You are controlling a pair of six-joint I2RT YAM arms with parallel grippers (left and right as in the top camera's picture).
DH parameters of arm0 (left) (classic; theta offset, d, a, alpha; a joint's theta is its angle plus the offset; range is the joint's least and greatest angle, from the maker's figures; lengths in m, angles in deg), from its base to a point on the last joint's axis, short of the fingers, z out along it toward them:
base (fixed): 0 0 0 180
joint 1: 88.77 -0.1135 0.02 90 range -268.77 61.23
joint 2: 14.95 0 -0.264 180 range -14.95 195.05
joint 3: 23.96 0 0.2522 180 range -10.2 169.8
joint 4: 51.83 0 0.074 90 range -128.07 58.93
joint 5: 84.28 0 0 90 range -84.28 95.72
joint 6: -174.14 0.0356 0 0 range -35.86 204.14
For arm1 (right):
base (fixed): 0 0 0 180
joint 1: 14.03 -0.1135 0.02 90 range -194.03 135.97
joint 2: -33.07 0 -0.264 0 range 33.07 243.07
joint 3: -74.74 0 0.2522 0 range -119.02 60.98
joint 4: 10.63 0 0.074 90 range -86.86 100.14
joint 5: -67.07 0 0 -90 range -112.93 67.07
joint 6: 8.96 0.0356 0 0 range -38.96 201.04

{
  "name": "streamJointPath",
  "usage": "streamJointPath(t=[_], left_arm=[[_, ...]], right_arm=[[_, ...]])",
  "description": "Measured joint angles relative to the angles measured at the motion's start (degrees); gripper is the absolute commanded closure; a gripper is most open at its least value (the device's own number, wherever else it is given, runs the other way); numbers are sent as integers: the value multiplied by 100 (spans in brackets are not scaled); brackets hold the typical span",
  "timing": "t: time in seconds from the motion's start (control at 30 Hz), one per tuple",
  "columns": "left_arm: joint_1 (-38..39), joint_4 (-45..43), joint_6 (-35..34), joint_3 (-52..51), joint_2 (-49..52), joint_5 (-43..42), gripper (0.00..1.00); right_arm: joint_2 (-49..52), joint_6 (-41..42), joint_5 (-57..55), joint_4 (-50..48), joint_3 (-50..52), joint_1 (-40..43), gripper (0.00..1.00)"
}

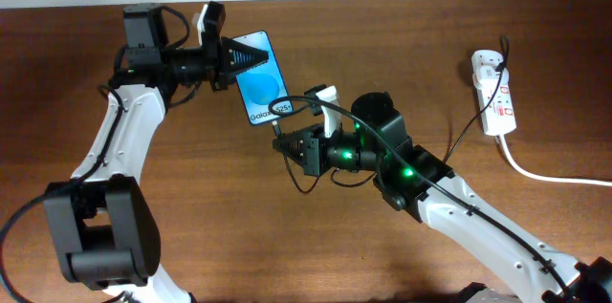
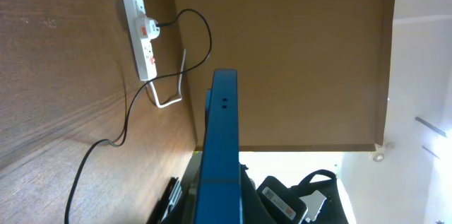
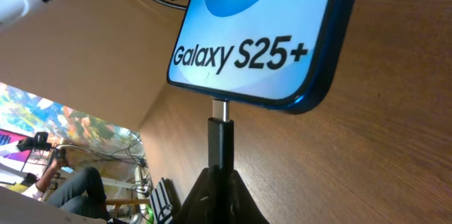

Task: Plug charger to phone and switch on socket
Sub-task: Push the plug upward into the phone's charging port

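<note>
Facing upward with its blue screen, the phone [image 1: 260, 78] sits left of centre over the table [image 1: 210, 236], gripped at its top end by the left gripper [image 1: 232, 54], whose jaws are closed on the frame. The charger [image 3: 219, 143] is pinched at its plug body by the closed right gripper [image 1: 285, 142], and its metal tip touches the port in the phone's bottom edge, a short bare length showing. The socket [image 1: 494, 93] lies well apart at the table's right side, with the charger's thin cable running from it; its switch position cannot be determined.
</note>
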Motion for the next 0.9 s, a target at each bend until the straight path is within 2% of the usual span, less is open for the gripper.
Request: streamJointPath(t=[0.9], left_arm=[[0, -31, 2, 0, 0, 61, 100]], right_arm=[[0, 33, -42, -24, 0, 0, 96]])
